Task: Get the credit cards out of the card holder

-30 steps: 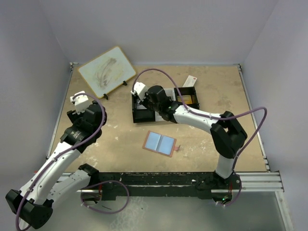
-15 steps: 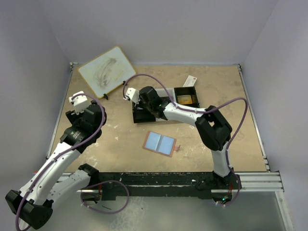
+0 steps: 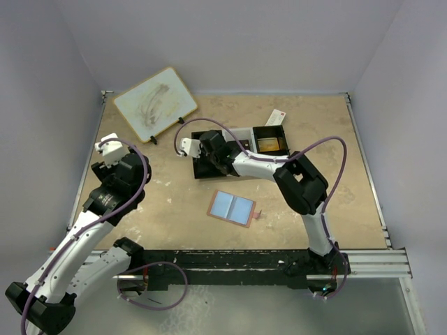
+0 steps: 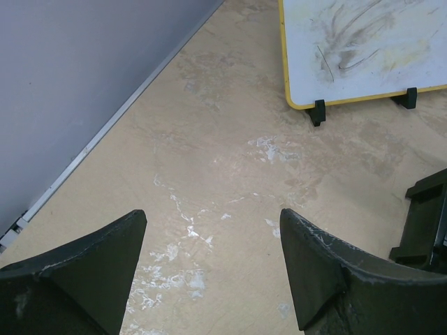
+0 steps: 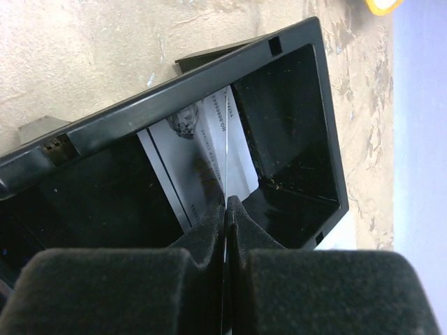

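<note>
Two robot arms work over one sandy desk point(image 3: 314, 181), the left arm point(image 3: 84, 223) at the frame's left and the right arm point(image 3: 265, 164) reaching from lower right towards the centre. One card holder point(image 3: 232, 207) lies open and flat just below the middle of the overhead frame, its two bluish pockets facing up, apart from both arms. Above it sits one black tray point(image 3: 209, 169) of three compartments, with the right arm's wrist over its left end. One white packet point(image 3: 276, 117) with a red end lies just beyond the tray's upper right corner, and one yellow-framed whiteboard point(image 3: 155, 105) stands at upper left.

The overhead view shows neither pair of jaws clearly. The left wrist view does: the left jaws are spread wide over bare desk with nothing between them, with the whiteboard at upper right and one corner of the tray at the right edge. The right wrist view looks down into the black tray, where one silvery grey credit card point(image 5: 199, 160) shows. The right jaws are pressed together above it. A thin pale line runs up from between them; whether that is a second card seen edge-on cannot be told.
</note>
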You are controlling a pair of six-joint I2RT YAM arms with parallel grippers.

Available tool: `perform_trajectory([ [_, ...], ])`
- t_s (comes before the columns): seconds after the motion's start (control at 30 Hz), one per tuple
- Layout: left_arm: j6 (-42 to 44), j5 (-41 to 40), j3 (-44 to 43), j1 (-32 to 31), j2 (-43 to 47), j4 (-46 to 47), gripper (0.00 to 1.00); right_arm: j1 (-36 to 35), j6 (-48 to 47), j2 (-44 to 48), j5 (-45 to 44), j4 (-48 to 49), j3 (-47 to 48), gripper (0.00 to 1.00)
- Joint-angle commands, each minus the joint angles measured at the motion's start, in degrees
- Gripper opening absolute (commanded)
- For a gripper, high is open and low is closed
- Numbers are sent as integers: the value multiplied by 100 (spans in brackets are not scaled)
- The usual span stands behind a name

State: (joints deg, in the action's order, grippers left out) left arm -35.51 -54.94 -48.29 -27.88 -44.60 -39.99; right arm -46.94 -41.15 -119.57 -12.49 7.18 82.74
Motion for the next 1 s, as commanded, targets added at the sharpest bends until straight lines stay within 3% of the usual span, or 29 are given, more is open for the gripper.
perform_trajectory([
  [0.0,-87,-173,-13,18,78,66,75,-9,-414,-4,-71,162,331,0],
  [0.33,-62,-116,-5,19,50,87,75,9,-743,-299,-193,152,494,2],
  [0.6,-49,-78,0,15,9,110,75,26,-772,-376,-218,-108,630,10],
  [0.97,-31,-26,-4,19,-22,127,75,61,-522,-102,-115,-322,644,33],
])
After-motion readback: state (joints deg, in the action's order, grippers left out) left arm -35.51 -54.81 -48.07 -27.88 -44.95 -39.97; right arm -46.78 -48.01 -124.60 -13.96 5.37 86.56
